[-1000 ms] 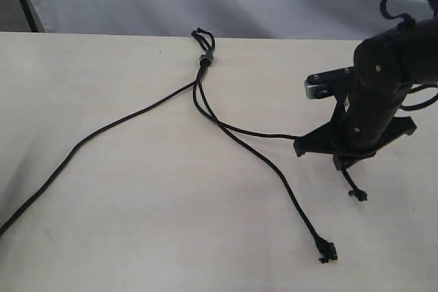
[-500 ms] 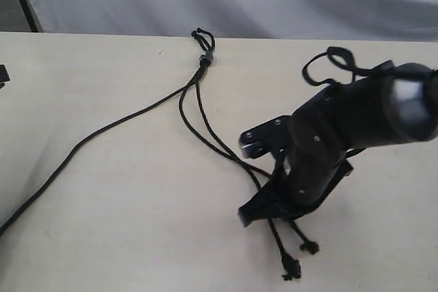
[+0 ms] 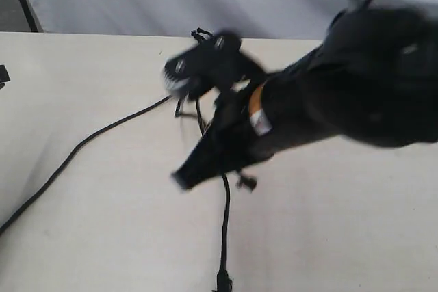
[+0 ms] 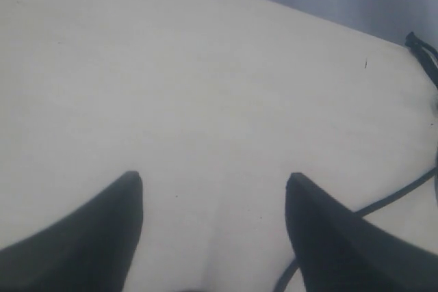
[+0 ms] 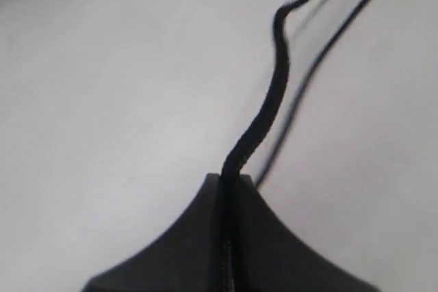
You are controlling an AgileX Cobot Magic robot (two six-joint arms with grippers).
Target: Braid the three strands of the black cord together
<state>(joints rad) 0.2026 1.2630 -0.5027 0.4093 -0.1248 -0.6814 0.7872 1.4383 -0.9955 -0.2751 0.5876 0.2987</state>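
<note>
Across the exterior view, the right end effector (image 3: 182,178) reaches past the middle of the counter (image 3: 356,230). It is heavily blurred, so its jaws cannot be judged from this angle. The black cord (image 3: 200,34) shows its short loop at the counter's far edge, and the joining bead is lost behind the blurred arm. The outer strand (image 3: 102,130) runs free from that junction toward the near left. The middle strand (image 3: 224,230) drops from beneath the end effector toward the near edge. A small knotted tip (image 3: 247,182) sits just beside the end effector.

Left wrist view: the left end effector (image 4: 213,186) is spread wide over bare counter with nothing between its fingers. The outer strand (image 4: 393,197) passes close by one finger without touching it. The cord's loop (image 4: 421,44) lies well beyond.

Right wrist view: the right end effector (image 5: 226,184) is pinched tight on the held strand (image 5: 274,100), which curves out from the tips and then bends sharply. A second, blurred strand (image 5: 321,59) runs alongside.

Judged step: carrying the held strand across its neighbours; no plaited crossings can be made out. The coming move turns on the outer strand. It lies to the left of the right end effector, with its long axis slanting from the far junction to the near left. The empty left arm is the nearer one.
</note>
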